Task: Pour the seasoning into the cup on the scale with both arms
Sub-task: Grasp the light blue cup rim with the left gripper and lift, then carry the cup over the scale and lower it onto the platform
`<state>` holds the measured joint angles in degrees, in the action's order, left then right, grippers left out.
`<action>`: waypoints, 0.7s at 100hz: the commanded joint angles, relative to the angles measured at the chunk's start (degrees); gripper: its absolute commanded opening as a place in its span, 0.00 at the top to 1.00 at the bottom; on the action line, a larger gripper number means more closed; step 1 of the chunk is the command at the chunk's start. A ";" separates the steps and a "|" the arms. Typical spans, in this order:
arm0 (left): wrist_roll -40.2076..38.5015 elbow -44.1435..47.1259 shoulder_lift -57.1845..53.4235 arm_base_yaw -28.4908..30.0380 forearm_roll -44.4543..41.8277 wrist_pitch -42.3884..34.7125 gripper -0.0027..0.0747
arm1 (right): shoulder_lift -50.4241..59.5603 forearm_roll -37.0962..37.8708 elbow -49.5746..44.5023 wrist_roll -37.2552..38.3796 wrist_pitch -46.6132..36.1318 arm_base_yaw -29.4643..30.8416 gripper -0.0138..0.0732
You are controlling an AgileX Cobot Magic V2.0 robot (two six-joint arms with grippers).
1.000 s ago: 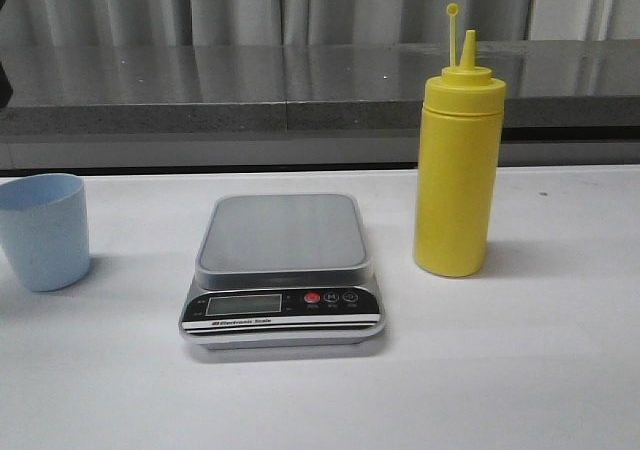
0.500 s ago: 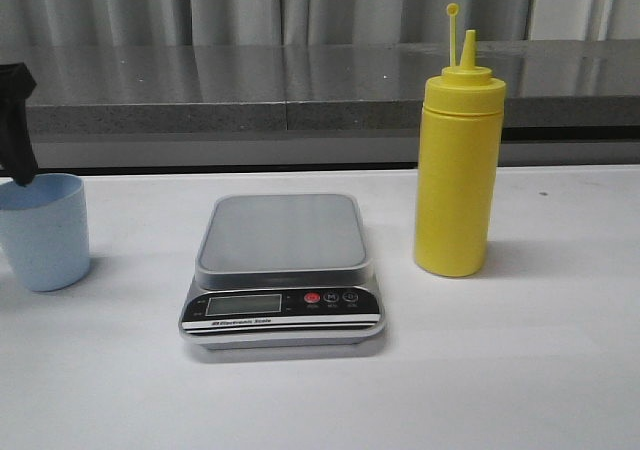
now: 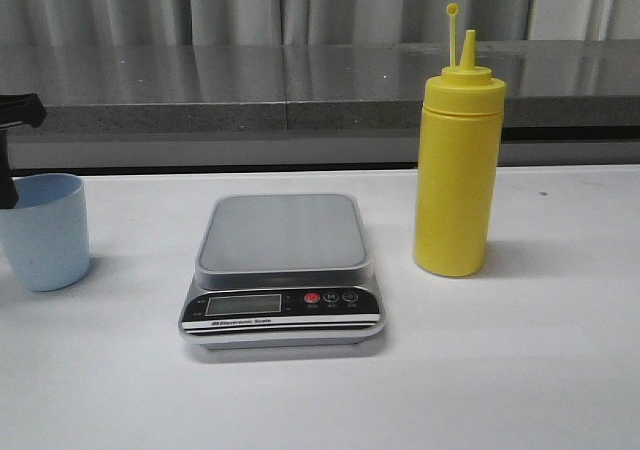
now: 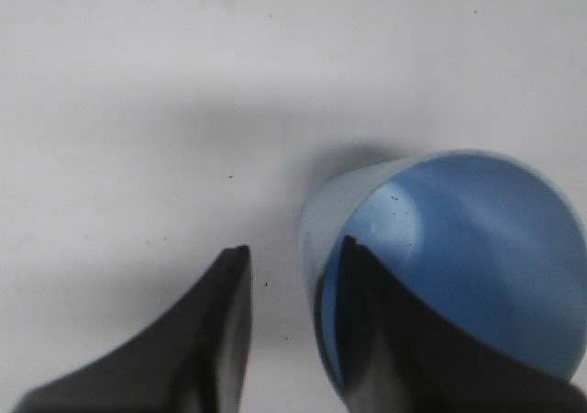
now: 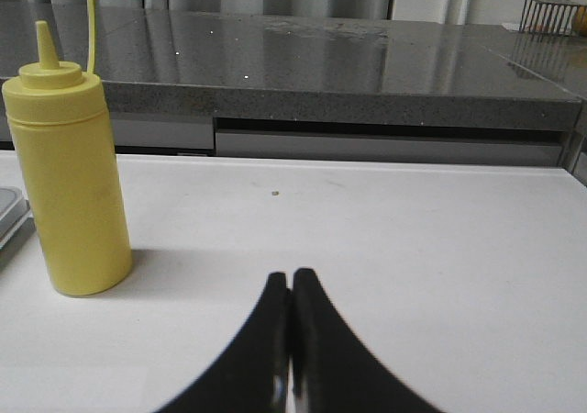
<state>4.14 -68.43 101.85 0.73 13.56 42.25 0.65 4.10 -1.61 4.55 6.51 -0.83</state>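
The cup (image 3: 42, 231) stands on the white table (image 3: 520, 370) at the far left, well apart from the scale (image 3: 283, 270), so it is not on the scale yet. The scale sits in the middle with nothing on its grey top. The yellow seasoning bottle (image 3: 458, 165) stands upright to the right of the scale, near it but not touching, with its little cap sticking up beside the nozzle. A second ago the left gripper could be seen above the cup at the far left; now it has come down lower over it. In the left wrist view its two black fingers (image 4: 215, 340) are spread apart, one dipping inside the cup's rim and the other outside the wall, so the wall sits between them. They do not look squeezed on it yet. I think the arm is getting ready to pinch the cup and carry it to the scale. The right gripper (image 5: 291, 340) is well above the table, off to the side of the bottle, with its fingers pressed together and holding nothing. Nothing has been poured, so the job has only just started.
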 commanded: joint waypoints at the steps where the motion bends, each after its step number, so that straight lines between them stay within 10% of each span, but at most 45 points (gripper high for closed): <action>1: 0.12 -1.67 -2.33 -0.04 1.15 -2.33 0.92 | 1.08 0.63 1.25 0.06 -4.26 0.24 0.92; 70: 9.72 -11.56 -4.25 -1.74 14.65 8.88 0.99 | 1.08 0.63 1.25 0.06 -4.26 0.24 0.92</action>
<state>13.40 -76.22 101.06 0.12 25.66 49.73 0.65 4.10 -1.61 4.55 6.51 -0.83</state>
